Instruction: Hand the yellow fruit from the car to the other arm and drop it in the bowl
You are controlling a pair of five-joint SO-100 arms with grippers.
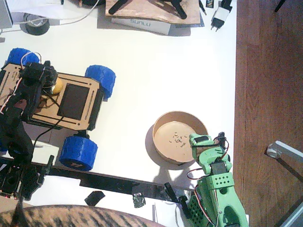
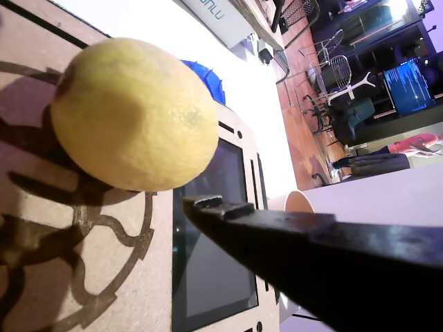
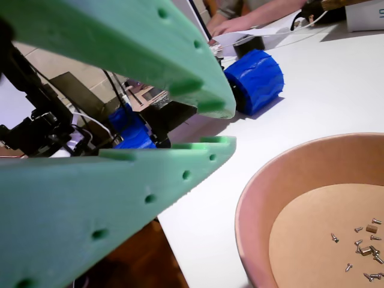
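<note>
The small matte yellow fruit (image 2: 135, 114) sits on my flat plywood car (image 1: 49, 99), unheld beside my black left gripper (image 1: 40, 78), whose closure I cannot tell. My green right gripper (image 3: 219, 126), barely parted, hovers at the tan bowl's (image 1: 163, 120) four o'clock rim.

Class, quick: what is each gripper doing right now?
Left gripper: open around the yellow fruit, not gripping.
Right gripper: slightly open, empty, beside the bowl.

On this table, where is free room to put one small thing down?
The widest bare patch lies between the car, the bowl and the box at the far edge. The near edge is crowded: a black bar, the green arm and the black arm.
</note>
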